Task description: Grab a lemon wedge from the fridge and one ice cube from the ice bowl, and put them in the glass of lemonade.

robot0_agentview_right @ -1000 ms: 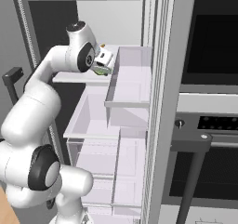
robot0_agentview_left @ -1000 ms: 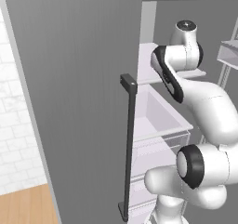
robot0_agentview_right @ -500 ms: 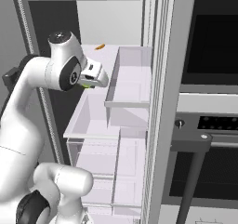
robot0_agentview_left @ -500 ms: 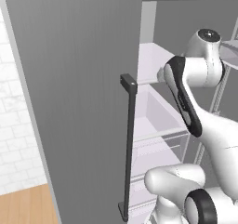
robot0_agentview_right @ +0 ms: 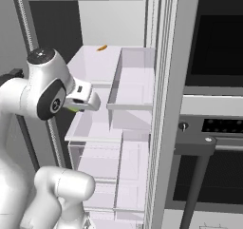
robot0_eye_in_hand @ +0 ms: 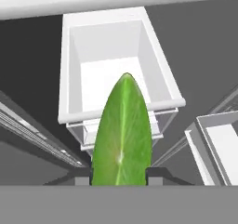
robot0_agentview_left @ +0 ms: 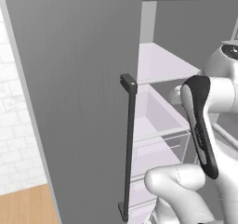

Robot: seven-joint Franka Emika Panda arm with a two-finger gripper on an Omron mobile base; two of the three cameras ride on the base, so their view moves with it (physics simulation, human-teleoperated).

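Hand view: the lemon wedge (robot0_eye_in_hand: 122,135) sits pinched between the two dark fingertips (robot0_eye_in_hand: 158,175), its green rind toward the camera and its point away from the hand. Jaws closed on the wedge, narrow gap. Judgement: pinching it at the thick end leaves the tip free, which suits dropping it into a glass.

Left to right in the left base view: white tiled wall, then the fridge (robot0_agentview_left: 83,79) door standing open, its matte grey face toward the camera with the dark bar handle (robot0_agentview_left: 128,144) near its right edge. Right of the handle, the white shelf (robot0_agentview_left: 162,62) and a clear drawer (robot0_agentview_left: 155,121). The arm's forearm stands at the far right, in front of the drawer's front edge.

Right base view, left to right: the gripper (robot0_agentview_right: 80,100) hangs just outside the left front corner of the shelf, a speck of green showing at its underside. A tiny orange item (robot0_agentview_right: 101,47) lies near the back edge of the shelf, well apart from the hand. Next comes the right door's edge, then the black oven (robot0_agentview_right: 218,47).

Room to move: the hand appears clear of the shelf lip and drawers. The open left door and the right door edge flank the arm, so a straight back-out looks safest before any swing. Lemonade glass and ice bowl not in frame; wedge step under way, ice cube not yet fetched.
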